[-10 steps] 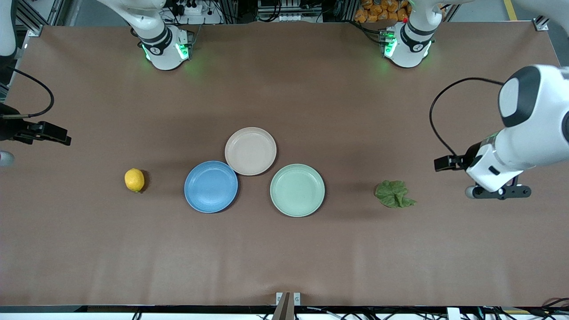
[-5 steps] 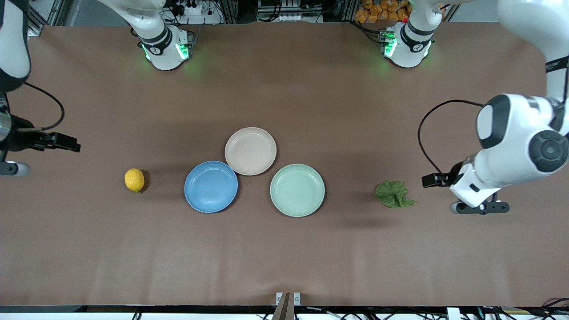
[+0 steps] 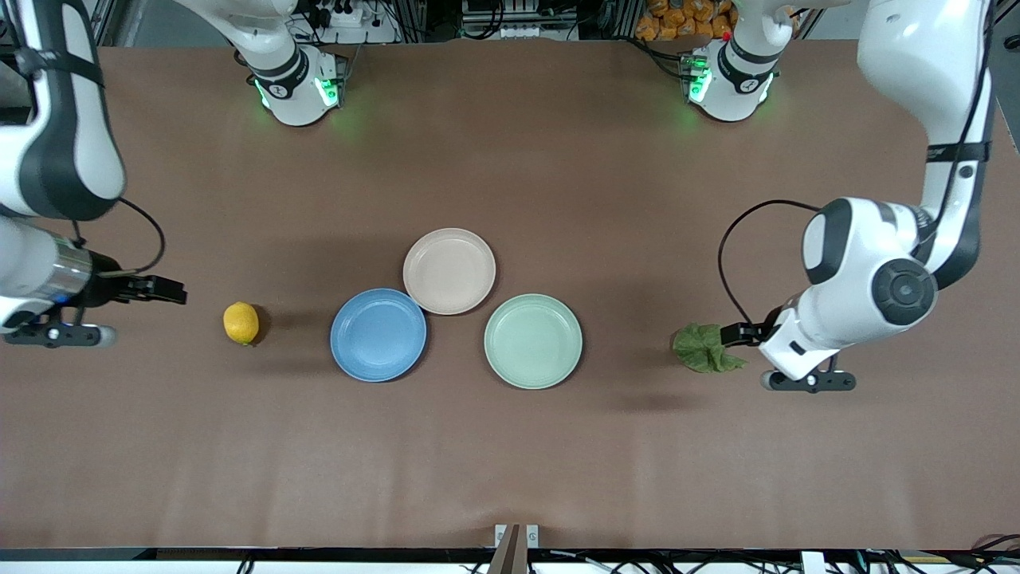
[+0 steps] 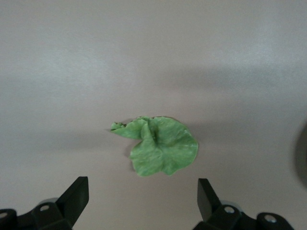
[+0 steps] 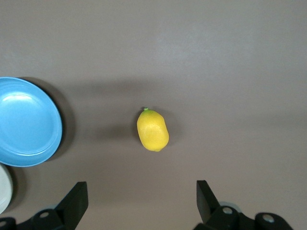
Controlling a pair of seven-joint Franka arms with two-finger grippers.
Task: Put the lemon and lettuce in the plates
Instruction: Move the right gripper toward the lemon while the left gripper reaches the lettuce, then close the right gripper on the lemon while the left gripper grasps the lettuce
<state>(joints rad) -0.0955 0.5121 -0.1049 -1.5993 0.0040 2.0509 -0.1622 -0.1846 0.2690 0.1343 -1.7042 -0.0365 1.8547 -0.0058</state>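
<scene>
The lemon [image 3: 241, 323] lies on the brown table toward the right arm's end; it also shows in the right wrist view [image 5: 152, 130]. The lettuce [image 3: 705, 348] lies toward the left arm's end and shows in the left wrist view [image 4: 160, 151]. The blue plate [image 3: 378, 335] and the beige-pink plate [image 3: 449, 271] touch at mid-table, both empty. My left gripper [image 3: 806, 381] is open and empty over the table beside the lettuce, fingers wide apart [image 4: 143, 191]. My right gripper [image 3: 52, 335] is open and empty over the table beside the lemon [image 5: 142, 191].
A pale mint-green plate [image 3: 532, 341] sits empty between the blue plate and the lettuce. The blue plate's rim [image 5: 53, 117] shows in the right wrist view. Both arm bases [image 3: 299, 84] [image 3: 729, 80] stand at the table's edge farthest from the front camera.
Both arms have swung in from the table's ends. The left gripper has come close to the lettuce, the right gripper closer to the lemon. Nothing on the table has moved.
</scene>
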